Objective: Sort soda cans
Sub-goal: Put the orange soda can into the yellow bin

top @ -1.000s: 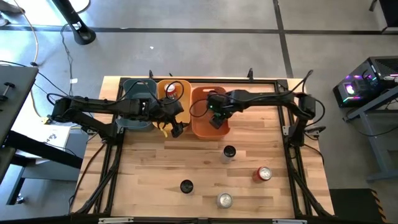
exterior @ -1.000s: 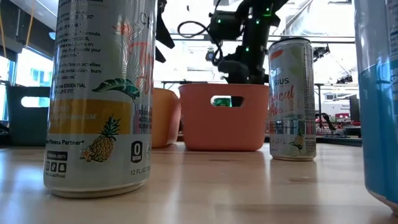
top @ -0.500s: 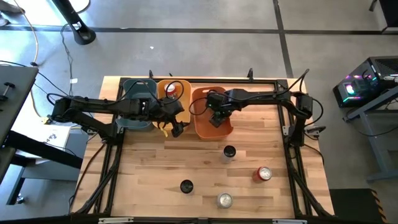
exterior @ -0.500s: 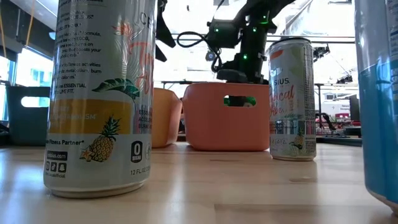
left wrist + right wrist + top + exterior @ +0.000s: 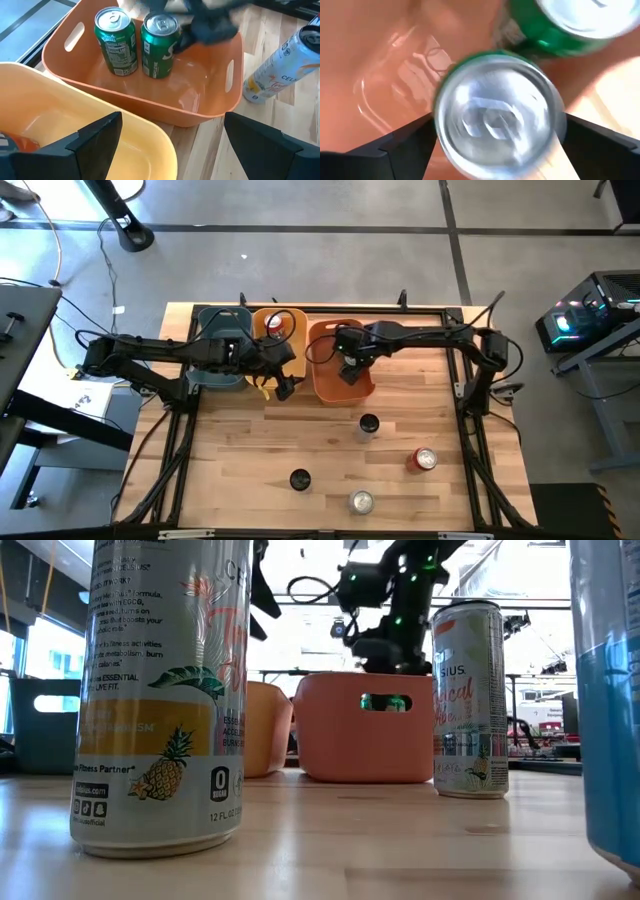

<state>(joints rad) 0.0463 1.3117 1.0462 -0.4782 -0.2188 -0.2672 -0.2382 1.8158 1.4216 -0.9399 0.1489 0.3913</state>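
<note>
Two green cans (image 5: 116,42) (image 5: 159,46) stand upright on the floor of the orange bin (image 5: 210,107). My right gripper (image 5: 350,370) is over that bin, open. Its fingers (image 5: 395,145) stand on either side of the silvery top of one green can (image 5: 497,117); the other green can (image 5: 570,22) stands beside it. My left gripper (image 5: 170,145) is open and empty over the near rim of the yellow bin (image 5: 268,345). A red can (image 5: 275,326) stands in the yellow bin.
The dark teal bin (image 5: 220,350) stands left of the yellow one. On the bare wood nearer the front stand a dark-topped can (image 5: 369,424), a red can (image 5: 424,460), a black can (image 5: 299,479) and a silver can (image 5: 360,502).
The orange bin has slid a little toward the table's right edge, with my right gripper staying over it. The green cans stay upright inside.
</note>
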